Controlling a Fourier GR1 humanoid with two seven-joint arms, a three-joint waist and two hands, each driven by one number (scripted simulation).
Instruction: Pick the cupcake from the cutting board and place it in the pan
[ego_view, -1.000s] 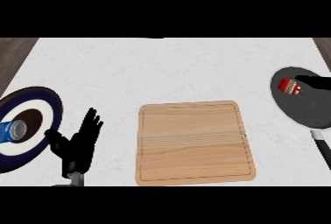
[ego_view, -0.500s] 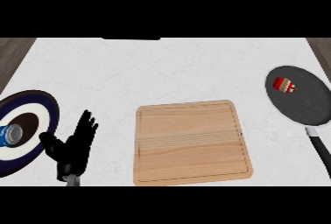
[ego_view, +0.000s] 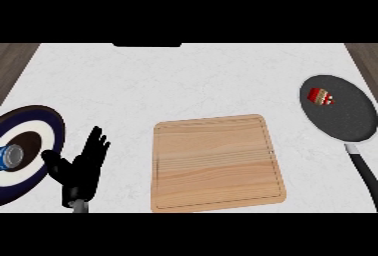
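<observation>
Since the cupcake (ego_view: 320, 96) lies in the pan (ego_view: 348, 122), placing seems done; left robot hand (ego_view: 78, 169) rests open, empty; no further move needed.

Bright even light, pale counter (ego_view: 184, 75) evenly lit, faint shadow edging cutting board (ego_view: 218, 162)

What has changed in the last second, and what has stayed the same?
The right hand, which was at the cupcake in the pan, has let go and drawn back out of view. The cupcake lies in the pan. The left hand stays open beside the plate; the cutting board has not moved.
</observation>
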